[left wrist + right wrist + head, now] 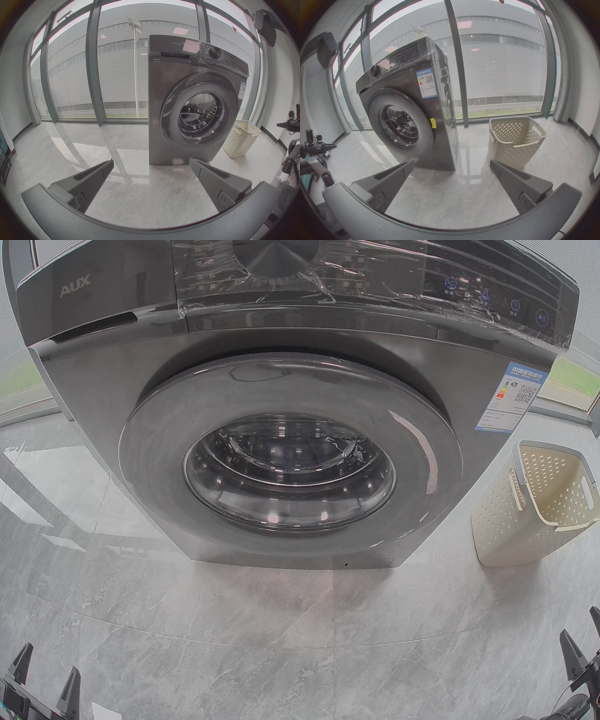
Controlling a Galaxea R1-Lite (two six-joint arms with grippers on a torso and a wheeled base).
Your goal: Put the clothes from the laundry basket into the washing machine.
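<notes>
Laundry basket (500, 515), cream perforated plastic

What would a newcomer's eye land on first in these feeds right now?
The grey washing machine stands dead ahead, its round glass door shut. Next comes the cream laundry basket on the floor, to the robot's right of the machine, with no clothes showing inside it. The left claw and right claw sit low and open, holding nothing.
</notes>
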